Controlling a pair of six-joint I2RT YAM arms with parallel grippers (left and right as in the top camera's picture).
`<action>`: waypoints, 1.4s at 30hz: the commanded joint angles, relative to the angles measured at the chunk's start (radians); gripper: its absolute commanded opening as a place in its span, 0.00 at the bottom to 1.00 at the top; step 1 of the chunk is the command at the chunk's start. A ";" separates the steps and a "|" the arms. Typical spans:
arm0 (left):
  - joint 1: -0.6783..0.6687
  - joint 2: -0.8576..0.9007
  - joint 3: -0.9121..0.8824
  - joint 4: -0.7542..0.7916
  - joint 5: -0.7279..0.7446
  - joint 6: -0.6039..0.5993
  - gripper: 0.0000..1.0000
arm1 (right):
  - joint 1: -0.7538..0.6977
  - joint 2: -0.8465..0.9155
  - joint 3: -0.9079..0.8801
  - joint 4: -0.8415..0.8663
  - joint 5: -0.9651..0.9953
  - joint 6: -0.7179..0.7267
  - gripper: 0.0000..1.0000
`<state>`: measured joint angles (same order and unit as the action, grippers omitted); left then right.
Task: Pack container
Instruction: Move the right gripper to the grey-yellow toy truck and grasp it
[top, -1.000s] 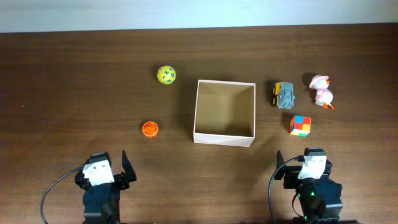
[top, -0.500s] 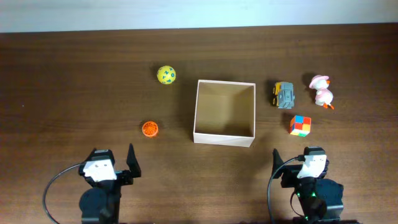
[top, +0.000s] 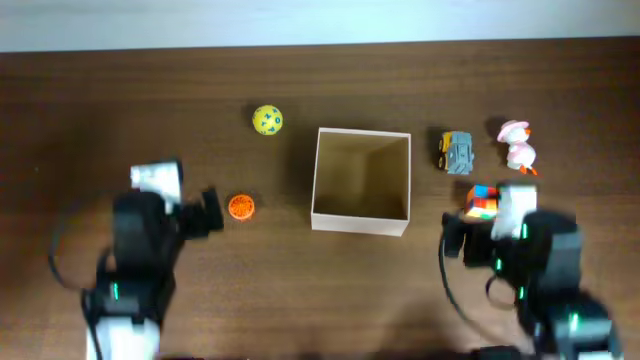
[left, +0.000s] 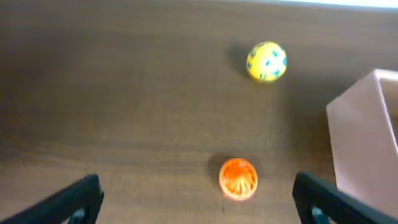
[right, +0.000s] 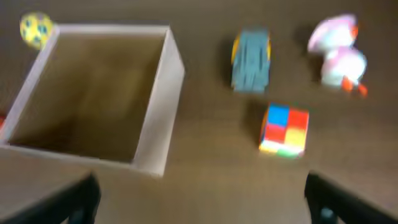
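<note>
The container (top: 360, 222), a square open box with white walls and a tan inside, sits mid-table and holds nothing; it also shows in the left wrist view (left: 364, 143) and the right wrist view (right: 158, 99). My left gripper (top: 190, 212) is open and empty, its fingers (left: 199, 205) wide apart just short of an orange ball (top: 241, 207) (left: 238, 178). My right gripper (top: 480, 240) is open and empty, its fingers (right: 202, 202) short of a colour cube (top: 481, 199) (right: 284, 129) to the right of the container.
A yellow ball (top: 267, 120) (left: 266, 61) lies at the back left of the container. A grey toy truck (top: 458, 152) (right: 250, 60) and a pink duck (top: 518, 146) (right: 339, 56) lie to its right, behind the cube.
Both arms have moved away from the table's front edge: the left toward the orange ball, the right toward the colour cube. The toys and the container have not moved.
</note>
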<state>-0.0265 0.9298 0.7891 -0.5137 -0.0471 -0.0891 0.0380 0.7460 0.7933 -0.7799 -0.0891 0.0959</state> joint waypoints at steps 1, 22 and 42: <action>0.006 0.257 0.261 -0.122 0.018 0.016 0.99 | -0.006 0.286 0.325 -0.142 -0.007 -0.062 0.99; 0.093 0.579 0.525 -0.232 0.067 0.016 0.99 | -0.116 1.158 0.753 -0.226 -0.010 -0.053 0.85; 0.093 0.579 0.525 -0.232 0.067 0.016 0.99 | -0.116 1.269 0.753 -0.138 0.022 -0.035 0.33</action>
<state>0.0631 1.5021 1.2942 -0.7460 0.0048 -0.0891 -0.0826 2.0190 1.5360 -0.9146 -0.0956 0.0582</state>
